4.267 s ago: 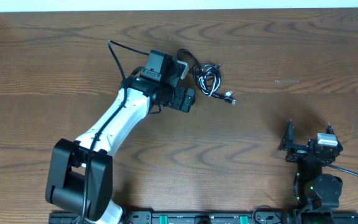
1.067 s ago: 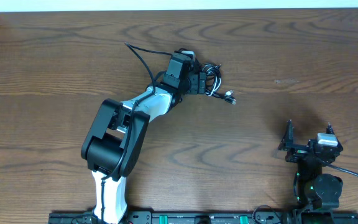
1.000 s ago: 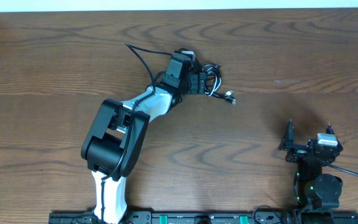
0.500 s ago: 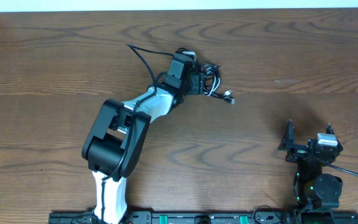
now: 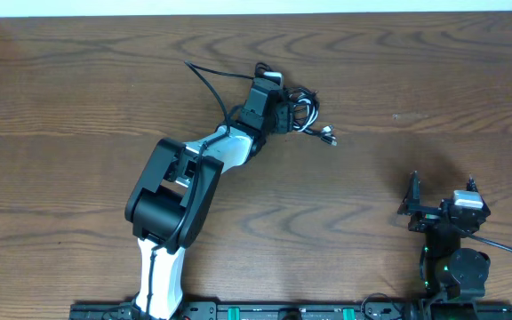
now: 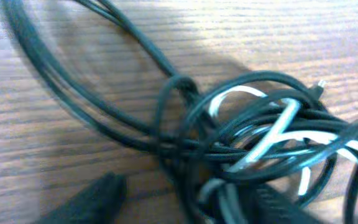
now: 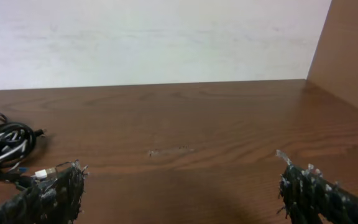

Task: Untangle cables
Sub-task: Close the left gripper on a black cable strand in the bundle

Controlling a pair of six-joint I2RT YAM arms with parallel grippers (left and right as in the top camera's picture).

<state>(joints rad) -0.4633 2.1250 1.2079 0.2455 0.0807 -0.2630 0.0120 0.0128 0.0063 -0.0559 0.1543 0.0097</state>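
Reach: your left arm [image 5: 185, 178] runs diagonally from the near bench edge up and to the right. Its wrist is pitched down over the tangle at the far middle of the bench [image 5: 416, 71]. Left jaws stand part-way apart, straddling the knot's near strands. Bare wood shows between one fingertip [image 6: 98, 196] and the cords, so nothing is pinched. Black cable [image 6: 180, 84] loops around the white cable [image 6: 277, 127]. One plug end [image 5: 329, 137] trails out toward your right. Right arm [image 5: 452, 258] sits folded at the near right corner, well apart from the cords. Right jaws are wide, holding nothing. Far bench edge lies near behind the tangle, with open wood to its right and toward you.
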